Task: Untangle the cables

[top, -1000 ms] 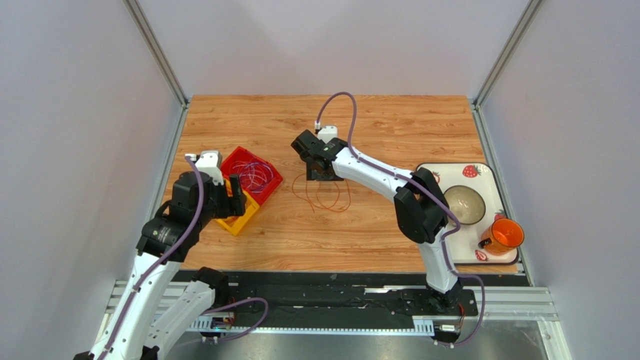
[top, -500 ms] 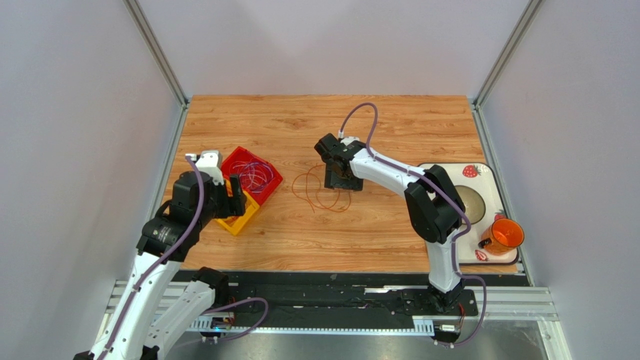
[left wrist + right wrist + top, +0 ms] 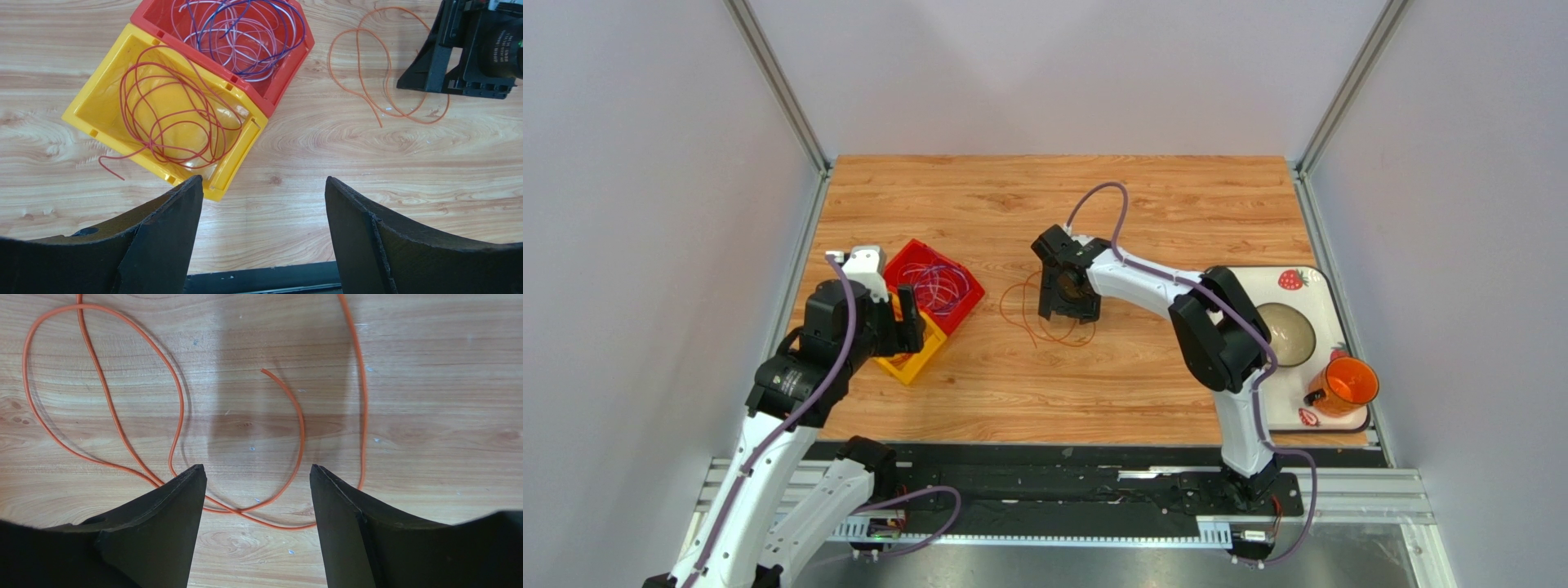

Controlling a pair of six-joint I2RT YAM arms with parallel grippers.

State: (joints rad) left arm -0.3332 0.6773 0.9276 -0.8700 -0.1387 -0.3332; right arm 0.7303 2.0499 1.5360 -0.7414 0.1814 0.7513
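right wrist | right pincer (image 3: 256,478) wide, empty, over orange cable (image 3: 182,407) flat on bench (image 3: 430,355) | cable likely light, limp, slippery | pinch low at strand crossing | left pincer (image 3: 263,190) wide, empty

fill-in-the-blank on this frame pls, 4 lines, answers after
1. The bin holding the red cable is ____.
2. The orange cable lies loose on the ____.
3. The right gripper hovers over the orange cable with its jaws ____.
4. The cup on the tray is ____.

Missing words: yellow; table; open; orange.
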